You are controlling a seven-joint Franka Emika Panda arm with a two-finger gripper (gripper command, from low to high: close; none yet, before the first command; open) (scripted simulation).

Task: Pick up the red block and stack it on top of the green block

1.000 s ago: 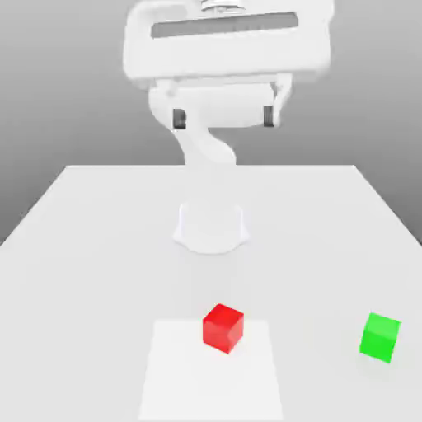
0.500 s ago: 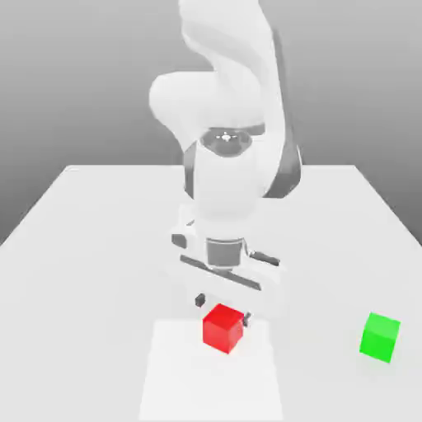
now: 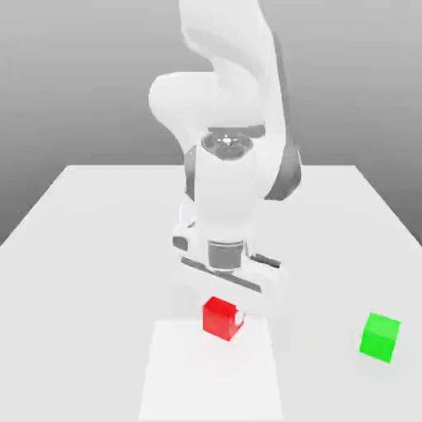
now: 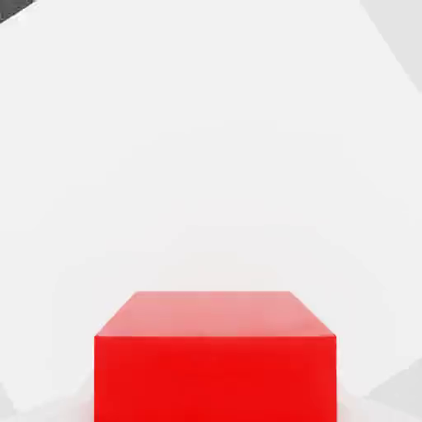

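The red block (image 3: 219,320) is near the table's front middle, directly under the white hand. My gripper (image 3: 222,313) is down over it, with one white fingertip (image 3: 241,313) pressed against the block's side on the exterior view's right; the other finger is hidden. The block sits a little above its earlier resting spot, squared to the hand. In the hand view the red block (image 4: 214,354) is very close, with white table beyond it. The green block (image 3: 380,336) rests alone on the table, well off to the exterior view's right.
A white table (image 3: 91,247) carries both blocks. A paler rectangular patch (image 3: 210,379) lies under the red block toward the front edge. My bulky white arm (image 3: 227,165) rises behind the hand and hides the table's far middle.
The hand swung down from high at the back to the red block, then lowered its fingers around it. The block has shifted slightly upward and turned square to the hand.
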